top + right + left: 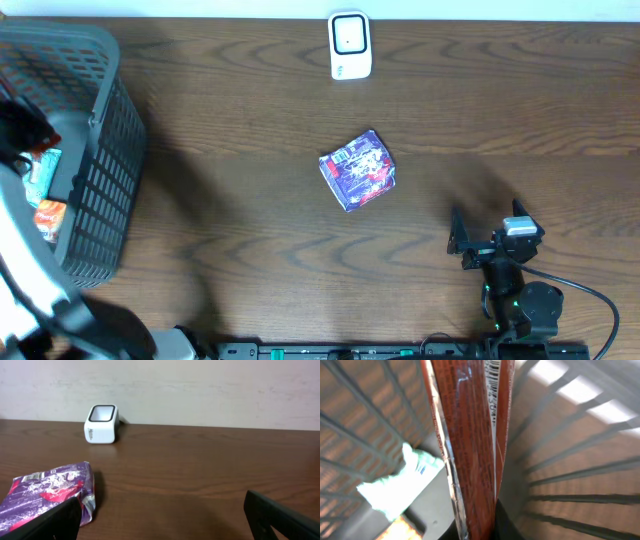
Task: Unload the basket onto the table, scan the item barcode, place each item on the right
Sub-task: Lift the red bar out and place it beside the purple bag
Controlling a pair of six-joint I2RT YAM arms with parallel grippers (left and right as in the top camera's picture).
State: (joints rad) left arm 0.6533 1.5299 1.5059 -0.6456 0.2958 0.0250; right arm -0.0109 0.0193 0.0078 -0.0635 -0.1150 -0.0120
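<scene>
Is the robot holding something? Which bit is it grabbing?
Yes. The left gripper, down in the basket, is shut on a red-brown packet, pinching its end nearest the wrist camera. The right gripper is open and holds nothing.

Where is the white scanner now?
In the overhead view, the white scanner stands at top centre, apart from the purple packet below it.
</scene>
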